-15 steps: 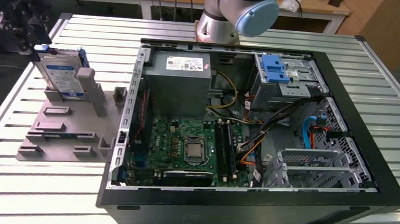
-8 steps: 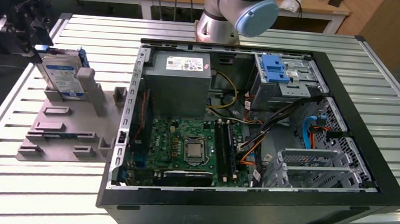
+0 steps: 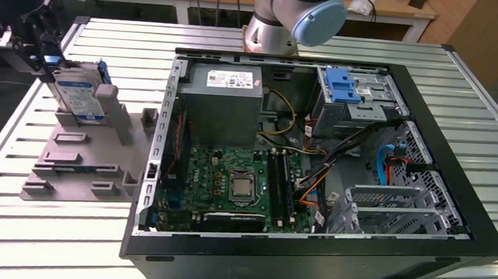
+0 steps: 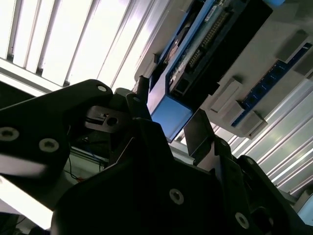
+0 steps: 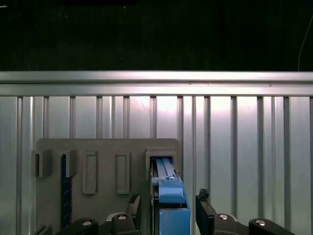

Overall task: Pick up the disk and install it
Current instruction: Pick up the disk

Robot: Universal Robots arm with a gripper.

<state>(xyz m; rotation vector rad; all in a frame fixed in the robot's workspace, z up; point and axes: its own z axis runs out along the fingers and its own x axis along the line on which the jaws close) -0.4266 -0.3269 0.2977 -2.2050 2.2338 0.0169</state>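
The disk (image 3: 78,98) stands on edge in a slot of the grey holder (image 3: 83,162), at the exterior view's left; it is silver with a blue-and-white label and a blue bracket. My gripper (image 3: 48,61) sits at its upper end. In the first wrist view the gripper (image 5: 168,211) is open, and one finger (image 5: 135,205) and the other finger (image 5: 203,205) straddle the blue end of the disk (image 5: 170,198) with a small gap on each side. The second wrist view shows the same blue end of the disk (image 4: 171,115) between the dark fingertips (image 4: 198,131).
An open computer case (image 3: 455,158) lies on the slatted metal table (image 3: 44,231), right of the holder. Its drive cage with a blue latch (image 3: 343,87) is at the far right corner. The arm's base (image 3: 278,24) stands behind the case. The table's edge (image 5: 156,77) runs beyond the holder.
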